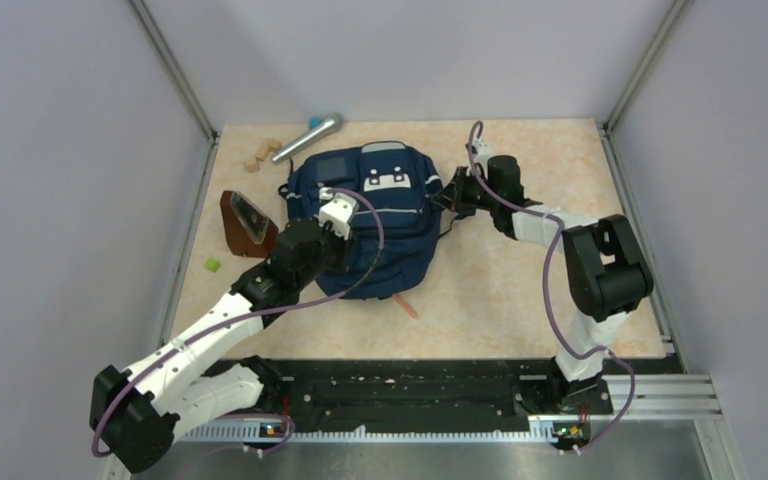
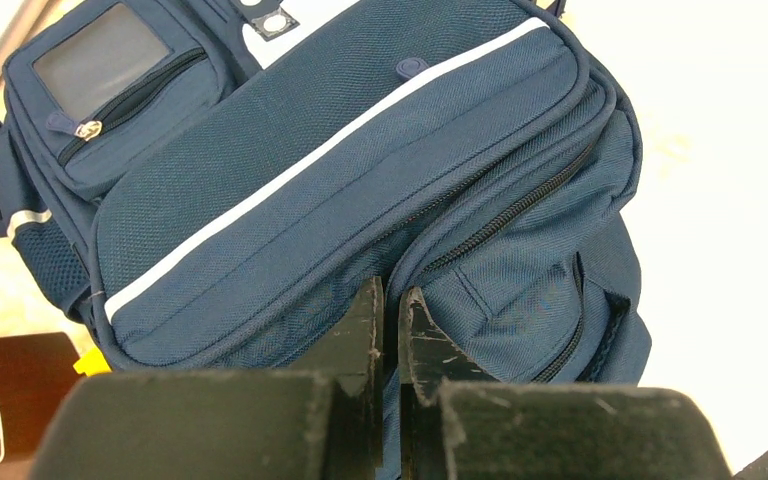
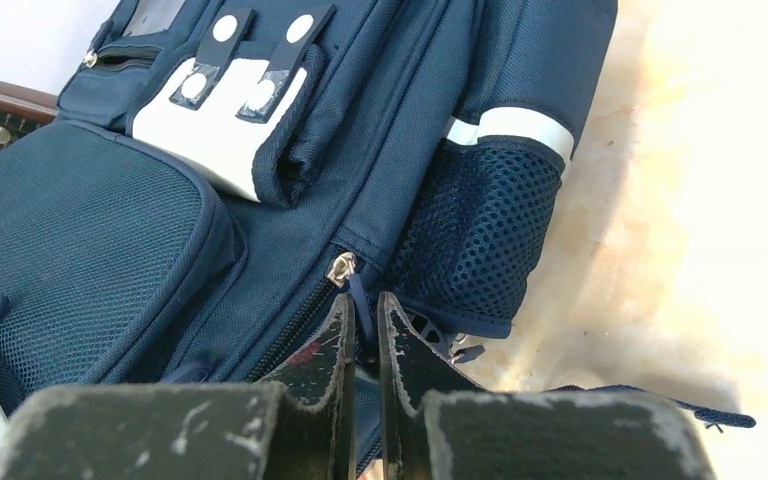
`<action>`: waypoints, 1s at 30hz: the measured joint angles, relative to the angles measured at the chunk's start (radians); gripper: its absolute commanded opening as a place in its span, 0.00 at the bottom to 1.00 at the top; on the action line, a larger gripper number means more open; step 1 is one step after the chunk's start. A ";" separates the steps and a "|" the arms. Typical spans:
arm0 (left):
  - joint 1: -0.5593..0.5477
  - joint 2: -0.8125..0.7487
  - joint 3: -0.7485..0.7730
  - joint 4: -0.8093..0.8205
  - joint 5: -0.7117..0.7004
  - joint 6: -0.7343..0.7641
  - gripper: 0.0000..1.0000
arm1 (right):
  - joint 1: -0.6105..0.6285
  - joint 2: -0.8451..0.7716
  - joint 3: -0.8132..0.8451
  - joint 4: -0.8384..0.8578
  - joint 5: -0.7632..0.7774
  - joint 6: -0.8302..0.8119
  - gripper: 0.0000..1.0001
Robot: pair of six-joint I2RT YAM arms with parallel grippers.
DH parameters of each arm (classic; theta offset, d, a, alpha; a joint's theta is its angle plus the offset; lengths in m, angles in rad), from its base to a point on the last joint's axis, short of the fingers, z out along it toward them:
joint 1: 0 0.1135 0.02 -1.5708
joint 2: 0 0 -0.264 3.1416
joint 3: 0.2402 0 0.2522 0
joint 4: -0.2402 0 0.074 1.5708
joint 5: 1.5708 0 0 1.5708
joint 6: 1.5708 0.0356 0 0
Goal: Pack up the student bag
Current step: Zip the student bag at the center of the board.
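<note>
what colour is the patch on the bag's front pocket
White patch on the navy student bag; clearest in the right wrist view.

One student bag (image 1: 400,215), one microphone (image 1: 307,137)

The bag (image 1: 380,215) lies mid-way across the table (image 1: 520,290). Behind it to the left is a microphone (image 1: 308,137), with blocks (image 1: 257,158) just left of that. A case (image 1: 247,222) sits left of the bag, a cube (image 1: 212,265) nearer in. The left gripper (image 2: 390,300) is on the bag's near-left part, the right gripper (image 3: 362,305) at its right side.
</note>
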 measured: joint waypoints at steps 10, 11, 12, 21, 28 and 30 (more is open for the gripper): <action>0.011 -0.019 0.004 -0.101 -0.047 -0.069 0.48 | -0.027 -0.074 -0.059 -0.069 0.140 -0.003 0.57; 0.014 -0.032 0.005 -0.126 -0.053 -0.080 0.54 | -0.037 -0.096 -0.082 -0.081 0.157 -0.004 0.57; 0.018 -0.046 0.005 -0.148 -0.057 -0.091 0.59 | -0.045 -0.123 -0.103 -0.093 0.171 0.002 0.58; 0.036 -0.079 0.130 -0.277 -0.009 -0.192 0.76 | -0.059 -0.336 -0.262 -0.061 0.143 0.186 0.54; 0.039 0.030 0.206 -0.312 0.091 -0.148 0.75 | -0.027 -0.349 -0.435 0.146 0.074 0.510 0.49; 0.039 0.084 0.235 -0.330 0.126 -0.108 0.74 | -0.001 -0.349 -0.477 0.202 0.071 0.593 0.49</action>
